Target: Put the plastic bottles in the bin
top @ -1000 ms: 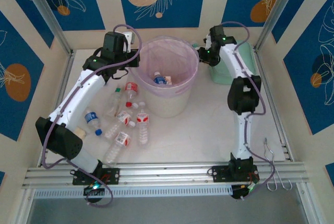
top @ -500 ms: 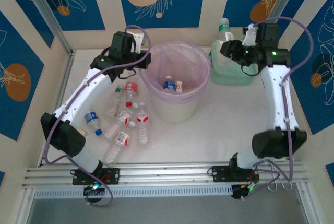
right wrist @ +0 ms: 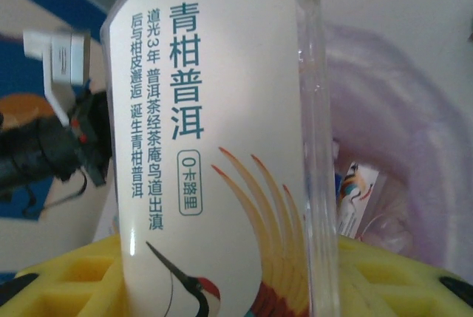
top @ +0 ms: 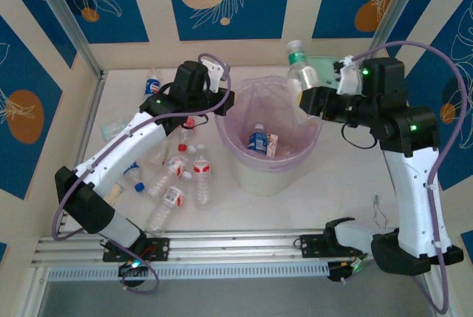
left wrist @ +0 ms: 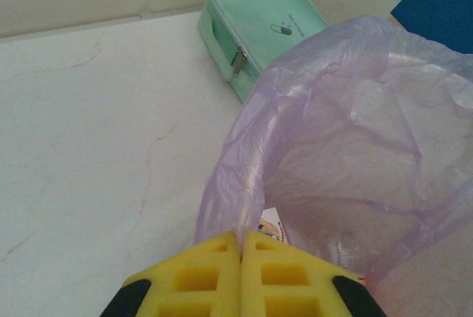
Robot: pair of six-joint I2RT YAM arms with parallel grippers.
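At upper right, the right tool grips a white-capped bottle above the bin; the left tool is clamped on the bin's pink bag at centre.

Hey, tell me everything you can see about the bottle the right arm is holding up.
The bottle is clear plastic with a white cap, a green band below it and a white label carrying teal Chinese characters and a crane drawing. It stands roughly upright, cap up, clamped low down in the yellow-padded right gripper, held up at the far right rim of the bin.
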